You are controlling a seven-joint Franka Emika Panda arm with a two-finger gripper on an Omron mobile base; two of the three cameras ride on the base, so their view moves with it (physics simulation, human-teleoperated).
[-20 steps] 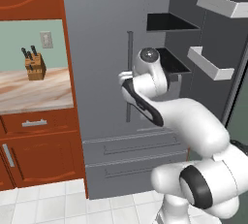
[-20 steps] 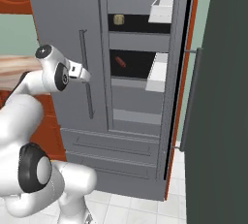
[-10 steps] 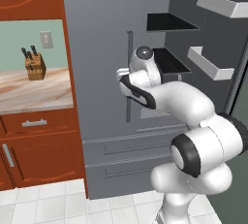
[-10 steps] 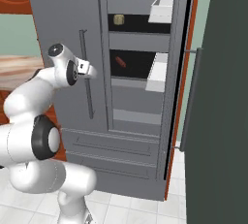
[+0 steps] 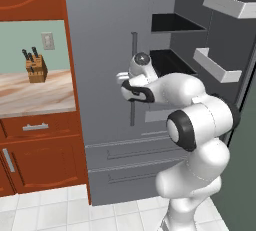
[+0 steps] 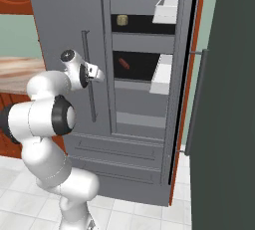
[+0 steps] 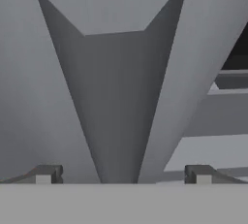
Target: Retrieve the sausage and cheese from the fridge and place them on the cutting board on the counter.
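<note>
Fridge (image 6: pixel 144 124) stood with its right door swung open, the counter (image 5: pixel 35 92) off to its left. Sausage (image 6: pixel 124 64) and cheese (image 6: pixel 121 20) lay untouched on their shelves; the jaws (image 7: pixel 121 173) were spread wide, holding nothing, so both fetches remained.

The fridge (image 6: pixel 139 124) is cut off at the top edge, its open door (image 6: pixel 224 124) at the right.

My arm (image 5: pixel 200 125) is glossy white, built of rounded bulbous segments with dark grey rings at the joints; its two finger tips (image 7: pixel 46 174) are small and pale.
</note>
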